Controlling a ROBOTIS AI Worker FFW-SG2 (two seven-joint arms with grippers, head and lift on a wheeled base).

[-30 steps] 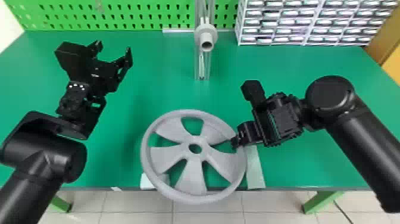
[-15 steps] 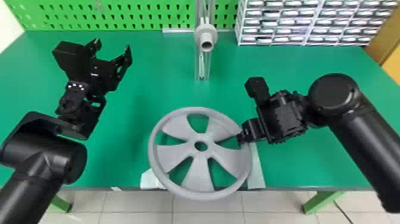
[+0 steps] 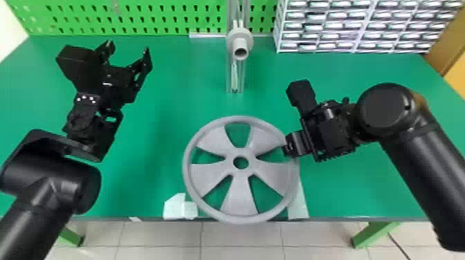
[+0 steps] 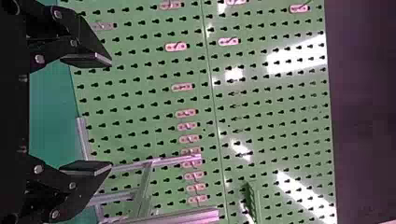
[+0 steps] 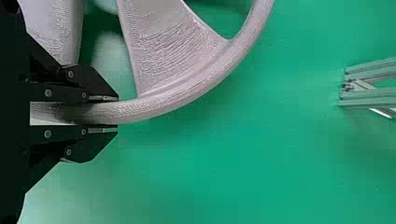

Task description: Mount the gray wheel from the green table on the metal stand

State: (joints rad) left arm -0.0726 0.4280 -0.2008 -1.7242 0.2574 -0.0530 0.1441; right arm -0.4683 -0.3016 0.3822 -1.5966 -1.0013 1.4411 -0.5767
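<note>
The gray wheel (image 3: 240, 193) is at the front middle of the green table (image 3: 155, 179), its near rim over the front edge. My right gripper (image 3: 289, 147) is shut on the wheel's right rim; in the right wrist view the gripper (image 5: 109, 112) has a finger on each side of the rim of the wheel (image 5: 187, 93). The metal stand (image 3: 235, 76) is farther back, with a gray round hub (image 3: 239, 39) facing forward. My left gripper (image 3: 129, 57) stands open and holds nothing at the back left, and in the left wrist view the gripper (image 4: 112, 114) has fingers wide apart.
White pieces (image 3: 175, 206) lie by the wheel's left at the table's front edge, and a pale strip (image 3: 299, 204) lies by its right. A green pegboard (image 3: 138, 17) and a drawer rack (image 3: 353, 26) line the back.
The wheel, held in my right gripper, has moved right and slightly back in the head view, and the right arm has shifted right with it. The left arm has barely moved.
</note>
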